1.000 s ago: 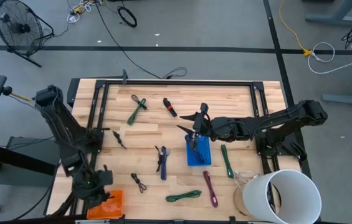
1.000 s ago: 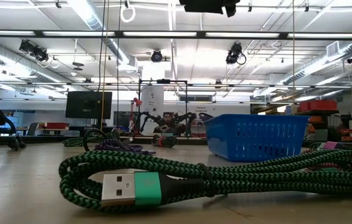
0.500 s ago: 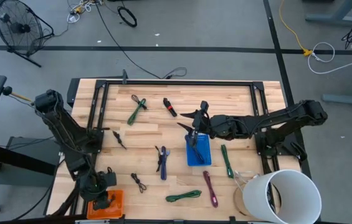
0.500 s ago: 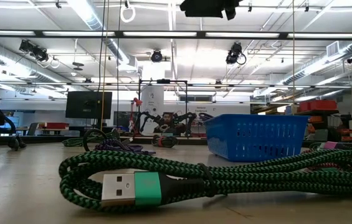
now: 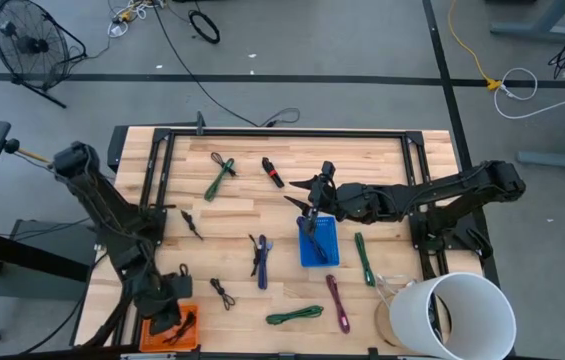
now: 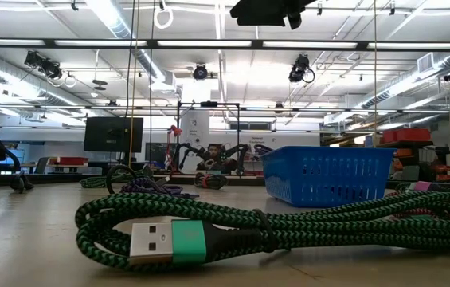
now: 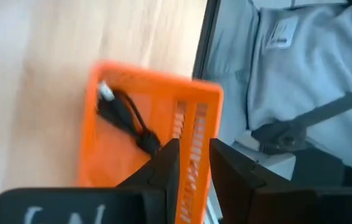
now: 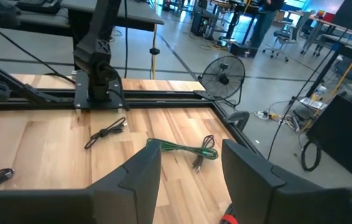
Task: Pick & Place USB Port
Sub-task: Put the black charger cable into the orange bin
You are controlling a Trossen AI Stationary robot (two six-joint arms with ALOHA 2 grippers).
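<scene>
My left gripper (image 5: pixel 174 322) (image 7: pixel 194 147) hovers over the orange basket (image 5: pixel 191 313) (image 7: pixel 163 99) at the table's near left corner, with its fingers a small gap apart and nothing between them. A black USB cable (image 7: pixel 126 116) lies coiled on the basket's floor. My right gripper (image 5: pixel 307 197) (image 8: pixel 191 149) is open above the far end of the blue basket (image 5: pixel 320 246) (image 6: pixel 324 175) at mid-table. A green braided cable with a USB plug (image 6: pixel 169 239) (image 5: pixel 295 315) lies on the table near its near edge.
Loose cables lie across the wood: green (image 5: pixel 219 178), red and black (image 5: pixel 274 172), black (image 5: pixel 192 222), blue (image 5: pixel 260 260), black (image 5: pixel 222 292), purple (image 5: pixel 337 300), green (image 5: pixel 364 258). A white bucket (image 5: pixel 452 315) stands at the near right corner. A black frame (image 5: pixel 282 133) borders the table.
My left gripper has moved only a little, staying above the orange basket. A black cable now shows in that basket. My right arm has stayed nearly still.
</scene>
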